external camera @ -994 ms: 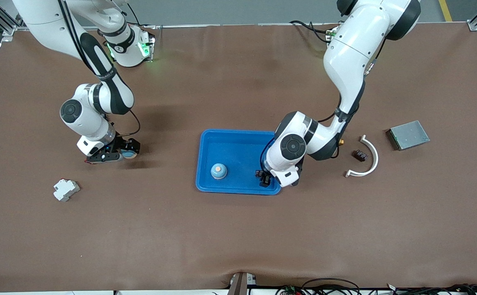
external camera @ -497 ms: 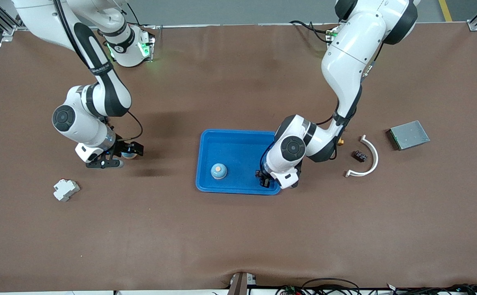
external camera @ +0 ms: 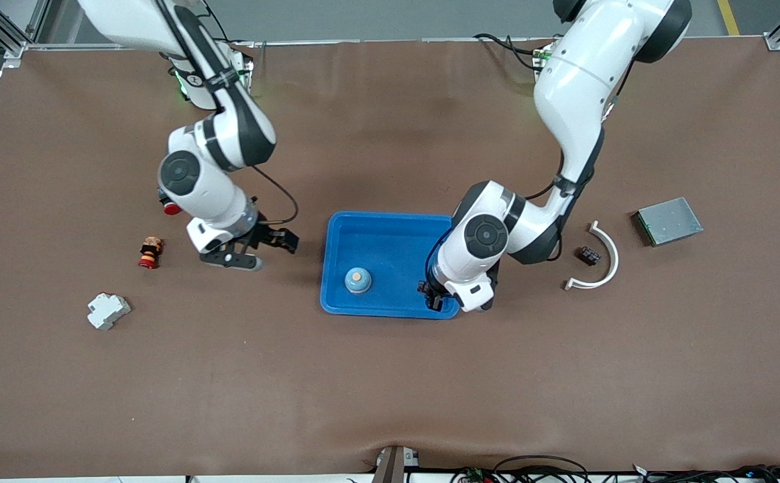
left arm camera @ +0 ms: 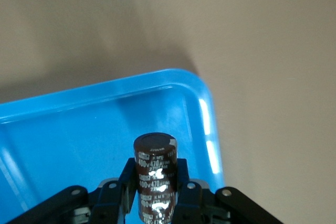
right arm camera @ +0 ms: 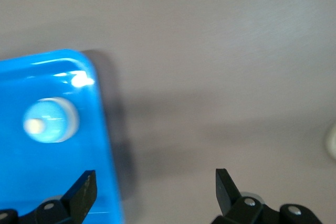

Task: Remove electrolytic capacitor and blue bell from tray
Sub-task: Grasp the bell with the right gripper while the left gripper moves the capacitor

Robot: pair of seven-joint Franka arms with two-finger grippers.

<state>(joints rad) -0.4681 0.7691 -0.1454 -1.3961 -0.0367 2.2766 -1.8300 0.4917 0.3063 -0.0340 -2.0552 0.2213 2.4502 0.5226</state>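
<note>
A blue tray [external camera: 390,231] lies mid-table. The bell [external camera: 357,280], blue with an orange knob, stands in it near the rim closest to the front camera; it also shows in the right wrist view [right arm camera: 51,121]. My left gripper [external camera: 432,294] is low in the tray's corner toward the left arm's end, shut on a dark brown cylindrical capacitor [left arm camera: 155,174] held upright over the tray floor [left arm camera: 79,129]. My right gripper [external camera: 263,249] is open and empty over bare table beside the tray's rim [right arm camera: 102,129] at the right arm's end.
A small red-and-brown part [external camera: 150,252], a red button [external camera: 172,208] and a white breaker [external camera: 108,310] lie toward the right arm's end. A white curved piece [external camera: 610,245], a small dark part [external camera: 588,255] and a grey box [external camera: 666,221] lie toward the left arm's end.
My right arm has swung from the right arm's end toward the tray, uncovering the red-and-brown part and the red button. My left gripper has stayed in the tray corner with the capacitor.
</note>
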